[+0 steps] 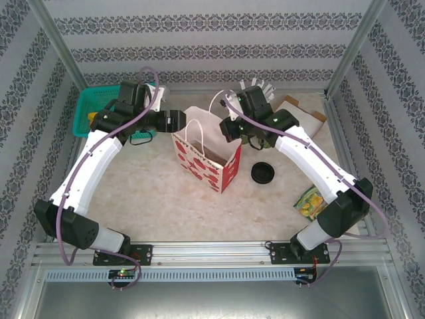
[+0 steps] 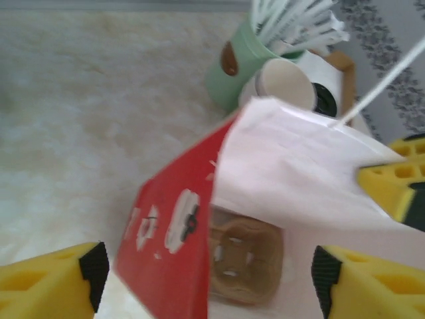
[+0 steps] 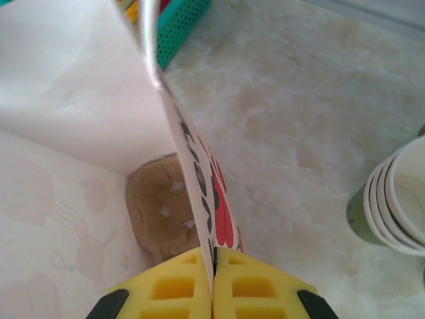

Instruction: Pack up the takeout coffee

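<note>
Standing on the bench, the bag is upright. Left wrist: left end effector gapes wide over its mouth, a brown carrier inside. Right wrist: right end effector pinches its wall. Where the coffee is, cannot tell.

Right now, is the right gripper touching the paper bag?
Touching: right wrist view shows the right gripper pinching the paper bag wall between its shut jaws.

Cream marbled bench, grey-and-white damask-striped walls on three sides, silver metal corner posts, slotted aluminium rail along the near edge, soft even light
</note>
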`<state>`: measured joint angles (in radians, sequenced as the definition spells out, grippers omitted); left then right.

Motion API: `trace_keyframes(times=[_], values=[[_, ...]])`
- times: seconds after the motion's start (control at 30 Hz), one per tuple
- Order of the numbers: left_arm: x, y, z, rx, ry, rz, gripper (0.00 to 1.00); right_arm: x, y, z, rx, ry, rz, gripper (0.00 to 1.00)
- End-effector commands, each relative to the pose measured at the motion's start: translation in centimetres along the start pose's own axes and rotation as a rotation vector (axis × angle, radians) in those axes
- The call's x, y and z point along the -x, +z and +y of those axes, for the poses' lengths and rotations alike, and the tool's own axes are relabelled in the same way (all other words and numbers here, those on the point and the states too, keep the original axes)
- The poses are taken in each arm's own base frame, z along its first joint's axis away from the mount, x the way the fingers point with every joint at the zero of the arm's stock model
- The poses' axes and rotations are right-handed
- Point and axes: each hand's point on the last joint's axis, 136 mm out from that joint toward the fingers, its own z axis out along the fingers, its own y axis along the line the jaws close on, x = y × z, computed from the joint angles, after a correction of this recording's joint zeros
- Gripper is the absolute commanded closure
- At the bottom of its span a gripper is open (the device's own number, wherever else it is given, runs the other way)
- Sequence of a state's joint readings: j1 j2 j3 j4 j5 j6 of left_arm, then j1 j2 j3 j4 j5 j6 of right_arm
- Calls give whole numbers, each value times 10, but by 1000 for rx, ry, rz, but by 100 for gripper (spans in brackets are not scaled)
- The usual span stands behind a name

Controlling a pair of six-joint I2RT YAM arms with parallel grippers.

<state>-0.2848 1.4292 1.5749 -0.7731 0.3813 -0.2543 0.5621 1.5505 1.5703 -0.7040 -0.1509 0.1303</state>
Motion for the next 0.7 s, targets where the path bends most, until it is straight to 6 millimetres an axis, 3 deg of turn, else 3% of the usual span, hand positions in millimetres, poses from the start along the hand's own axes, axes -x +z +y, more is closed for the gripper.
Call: trace_keyframes(times=[0.0,0.17,0.33,0.43,0.67], values=[[17,-30,40,244,-41,-131,0,10,-10,-13,-145,166,-93,100],[18,-55,77,459,-79,-206,0,-5,0,-4,-211,242,-79,100],[16,-81,105,605,-138,-270,0,-6,3,-3,-252,345,-108,100],[10,-82,111,615,-169,-254,0,-10,6,-1,-283,413,-111,100],[-12,-66,120,608,-232,-213,0,-24,15,-3,-355,503,-136,100]])
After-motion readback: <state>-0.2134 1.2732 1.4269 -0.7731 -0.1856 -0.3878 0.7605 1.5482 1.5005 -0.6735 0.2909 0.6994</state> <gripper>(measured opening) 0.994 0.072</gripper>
